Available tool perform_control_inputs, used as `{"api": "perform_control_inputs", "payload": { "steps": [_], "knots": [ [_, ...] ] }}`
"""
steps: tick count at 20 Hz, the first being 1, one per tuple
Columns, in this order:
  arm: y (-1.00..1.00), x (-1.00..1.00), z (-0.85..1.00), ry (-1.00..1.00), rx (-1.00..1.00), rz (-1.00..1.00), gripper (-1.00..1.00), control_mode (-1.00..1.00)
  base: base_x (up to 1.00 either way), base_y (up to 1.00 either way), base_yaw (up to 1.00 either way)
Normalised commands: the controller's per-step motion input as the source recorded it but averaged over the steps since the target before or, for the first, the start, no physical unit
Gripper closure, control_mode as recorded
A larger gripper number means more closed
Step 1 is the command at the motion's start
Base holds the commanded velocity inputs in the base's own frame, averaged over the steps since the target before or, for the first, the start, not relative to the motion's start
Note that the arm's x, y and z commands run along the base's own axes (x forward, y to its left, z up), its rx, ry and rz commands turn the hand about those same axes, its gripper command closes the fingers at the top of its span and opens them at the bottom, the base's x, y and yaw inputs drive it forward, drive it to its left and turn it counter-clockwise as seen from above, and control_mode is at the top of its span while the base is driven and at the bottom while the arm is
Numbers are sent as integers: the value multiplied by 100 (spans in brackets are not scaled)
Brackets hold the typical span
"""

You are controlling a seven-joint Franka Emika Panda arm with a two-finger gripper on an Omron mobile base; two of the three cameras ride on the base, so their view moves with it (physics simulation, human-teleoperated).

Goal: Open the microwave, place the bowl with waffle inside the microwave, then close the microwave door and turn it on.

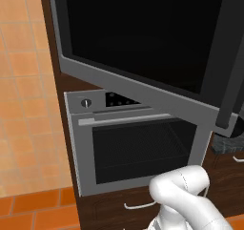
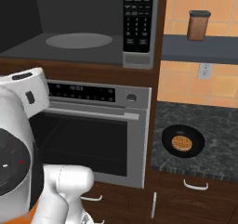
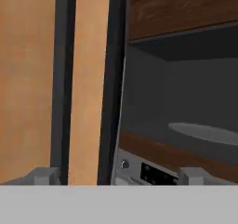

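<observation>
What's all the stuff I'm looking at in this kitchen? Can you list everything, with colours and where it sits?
microwave: one, grey inside with a black keypad at its right, built in above the oven, standing open
microwave door: one, black glass edged in grey, swung open, black bar handle along its edge
oven: one, silver, dark window, below the microwave
bowl: one, black, on the counter right of the oven
waffle: one, golden brown, in the bowl
counter: one, dark speckled
jar: one, brown, dark lid, on the shelf above the counter
robot arm: one, white, in front of the oven
gripper: one, grey tips wide apart, facing the door's edge
</observation>
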Motion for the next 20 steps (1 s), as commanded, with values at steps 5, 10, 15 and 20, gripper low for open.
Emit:
{"api": "perform_control_inputs", "payload": {
  "steps": [5,10,15,20],
  "knots": [
    [-18,77,-28,11,24,66,-100,-100,0,0,0],
    [11,23,-32,11,9,52,-100,-100,0,0,0],
    [91,0,-4,17,-9,-3,-100,-100,0,0,0],
    [68,-56,19,1,-10,0,-100,-100,0,0,0]
  ]
}}
